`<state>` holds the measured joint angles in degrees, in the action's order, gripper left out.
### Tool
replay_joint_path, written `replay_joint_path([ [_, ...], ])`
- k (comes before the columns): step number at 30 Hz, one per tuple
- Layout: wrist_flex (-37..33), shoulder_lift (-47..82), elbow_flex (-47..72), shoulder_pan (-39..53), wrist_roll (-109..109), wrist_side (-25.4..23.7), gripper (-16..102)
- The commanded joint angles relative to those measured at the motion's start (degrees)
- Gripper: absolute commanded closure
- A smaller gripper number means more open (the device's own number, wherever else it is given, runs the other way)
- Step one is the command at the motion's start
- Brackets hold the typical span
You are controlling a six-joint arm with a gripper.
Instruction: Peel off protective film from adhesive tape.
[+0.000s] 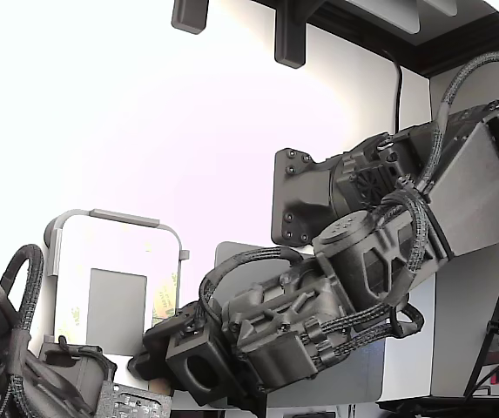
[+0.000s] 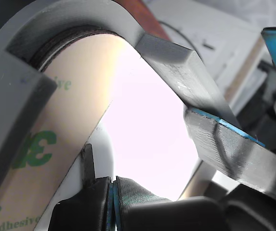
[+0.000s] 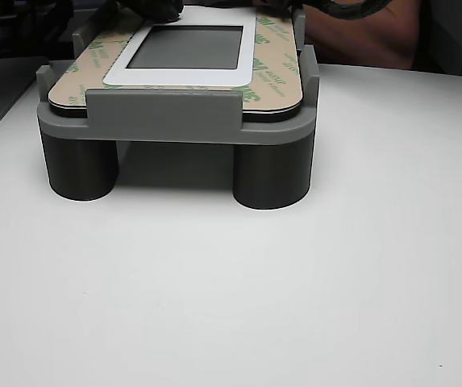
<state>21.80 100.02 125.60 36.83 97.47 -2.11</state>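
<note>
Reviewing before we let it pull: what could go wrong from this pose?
1. The gripper looks pinched shut at the protective film's edge on a thin bite; the film could slip out or tear.
2. The film curves around the panel corner under the grey fixture bar, so a pull might snag there.
3. The panel only sits in the fixture; peeling could lift it out.
</note>
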Motion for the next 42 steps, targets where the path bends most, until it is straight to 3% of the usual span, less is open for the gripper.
replay_joint_path([
  [1, -0.2, 1.7, -1.0, -0.4, -0.2, -0.2, 95],
  [42, -1.9, 1.4, -0.5, -1.1, 1.1, 0.2, 95],
])
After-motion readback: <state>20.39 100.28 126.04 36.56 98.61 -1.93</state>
